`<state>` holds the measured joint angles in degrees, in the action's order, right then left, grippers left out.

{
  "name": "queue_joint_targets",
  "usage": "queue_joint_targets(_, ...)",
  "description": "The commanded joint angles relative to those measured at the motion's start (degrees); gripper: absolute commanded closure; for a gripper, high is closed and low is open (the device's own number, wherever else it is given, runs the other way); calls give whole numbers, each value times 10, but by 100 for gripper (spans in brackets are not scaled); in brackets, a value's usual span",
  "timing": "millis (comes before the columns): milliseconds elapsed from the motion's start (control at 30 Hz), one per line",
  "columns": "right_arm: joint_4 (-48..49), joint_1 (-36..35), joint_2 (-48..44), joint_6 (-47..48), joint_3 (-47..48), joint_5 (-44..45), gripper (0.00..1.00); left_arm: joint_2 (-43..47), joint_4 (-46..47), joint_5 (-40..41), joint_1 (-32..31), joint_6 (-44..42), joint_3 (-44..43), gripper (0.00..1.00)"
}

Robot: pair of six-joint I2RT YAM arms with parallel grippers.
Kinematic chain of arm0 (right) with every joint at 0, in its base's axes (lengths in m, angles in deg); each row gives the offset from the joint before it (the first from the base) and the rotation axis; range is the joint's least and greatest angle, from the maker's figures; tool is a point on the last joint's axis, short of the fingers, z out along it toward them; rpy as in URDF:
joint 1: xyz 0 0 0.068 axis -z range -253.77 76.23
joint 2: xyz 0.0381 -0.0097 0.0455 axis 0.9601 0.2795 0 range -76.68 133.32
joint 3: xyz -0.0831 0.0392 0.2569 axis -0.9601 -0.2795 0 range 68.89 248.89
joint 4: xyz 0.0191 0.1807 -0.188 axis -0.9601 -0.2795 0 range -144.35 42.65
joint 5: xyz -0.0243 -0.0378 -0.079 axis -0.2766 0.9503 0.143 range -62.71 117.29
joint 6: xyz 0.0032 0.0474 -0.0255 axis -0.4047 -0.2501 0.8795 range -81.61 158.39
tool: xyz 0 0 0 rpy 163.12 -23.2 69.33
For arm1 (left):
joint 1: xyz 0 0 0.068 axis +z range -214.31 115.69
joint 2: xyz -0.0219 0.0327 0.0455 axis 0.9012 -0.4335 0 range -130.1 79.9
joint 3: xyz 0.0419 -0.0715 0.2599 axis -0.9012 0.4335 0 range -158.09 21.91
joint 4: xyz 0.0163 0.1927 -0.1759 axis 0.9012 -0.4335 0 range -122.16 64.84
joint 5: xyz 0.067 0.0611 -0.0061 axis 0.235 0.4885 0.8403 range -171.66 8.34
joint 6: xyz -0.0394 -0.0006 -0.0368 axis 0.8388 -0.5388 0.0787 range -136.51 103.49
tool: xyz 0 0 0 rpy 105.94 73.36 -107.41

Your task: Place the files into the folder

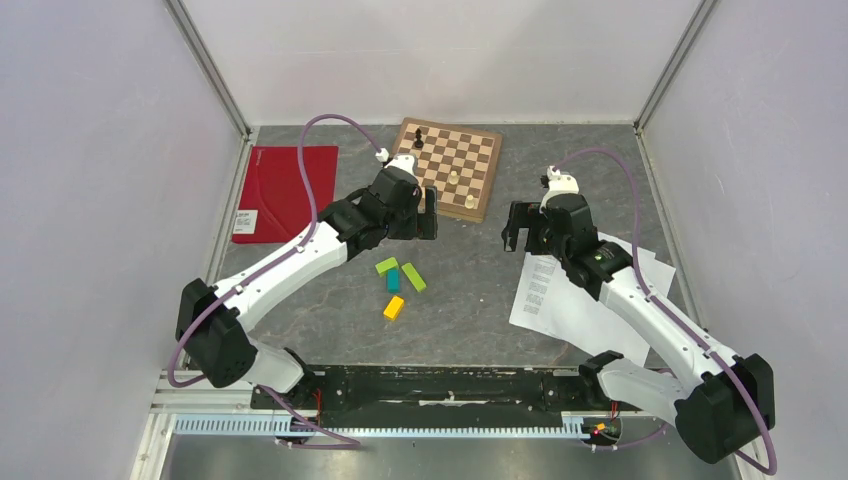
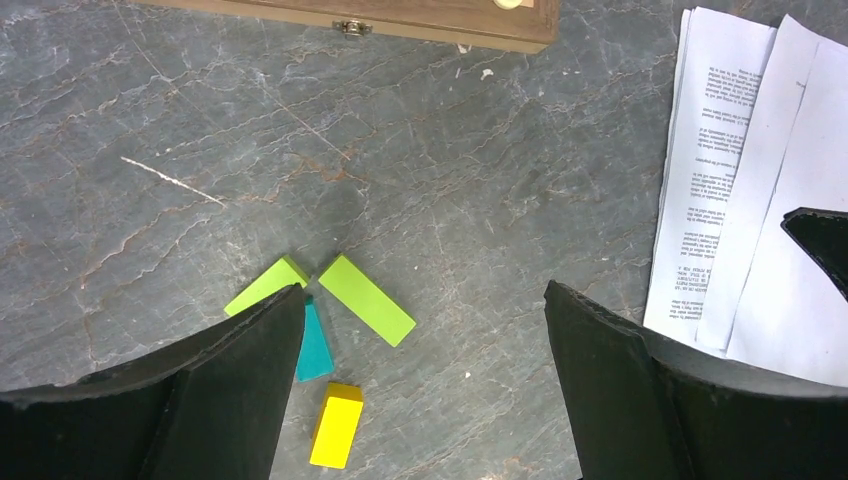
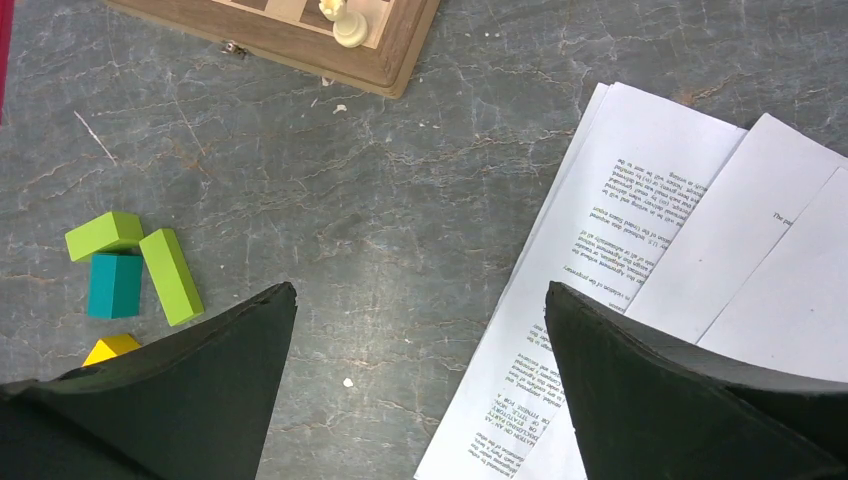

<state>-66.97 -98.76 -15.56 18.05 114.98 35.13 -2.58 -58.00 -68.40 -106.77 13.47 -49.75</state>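
Roughly, biggest things first, clock directions taken from the top view.

Table (image 1: pixel 470 310): grey, stone-patterned, walled on three sides.

Arms: both reach toward 12 from the near edge and hang above the middle. The left gripper (image 1: pixel 428 214) has its jaws spread wide with nothing between them. The right gripper (image 1: pixel 518 232) is the same, wide and empty.

Folder (image 1: pixel 285 190): crimson, flat on the table at about 10 o'clock, against the left wall. Its long axis runs about 12 to 6. A small white label sits at its 7 o'clock corner. It looks shut, though I can't be sure.

Papers (image 1: pixel 560 300): a few white sheets, loosely fanned, at about 4 o'clock and partly under the right forearm. Blocks of small black print run along the left-hand edge, which runs near 12 to 6 with a slight lean. The long axis is hidden by the arm.

Key relation: the papers start at about 5 o'clock of the right gripper, just beside it, so the right arm is clearly nearer. The folder lies well apart from them, across the table toward 10, on the left arm's side.

Chessboard (image 1: pixel 455 160): wooden, at 12, holding a few pieces.

Blocks (image 1: pixel 400 280): two lime, one teal and one yellow, between the arms.
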Motion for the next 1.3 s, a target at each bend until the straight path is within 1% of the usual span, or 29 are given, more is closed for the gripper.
queue_joint_targets(0,8,0,-5,10,1,12,2,7,28,5,2,-19,-19,5)
queue_joint_targets(200,7,0,-5,10,-2,22,2,-7,13,-7,2,-16,-30,5)
queue_joint_targets(500,9,0,-5,9,-11,21,2,-15,50,-68,-2,9,-11,4)
queue_joint_targets(667,9,0,-13,10,-17,24,2,-53,66,-78,-35,39,-8,4)
queue_joint_targets(867,4,0,-23,14,-22,29,2,-118,99,-85,-81,75,-8,4)
queue_joint_targets(1067,-5,0,-31,17,-22,29,2,-173,148,-105,-85,97,8,5)
queue_joint_targets(1267,-9,0,-38,19,-27,28,2,-196,174,-102,-85,98,45,5)
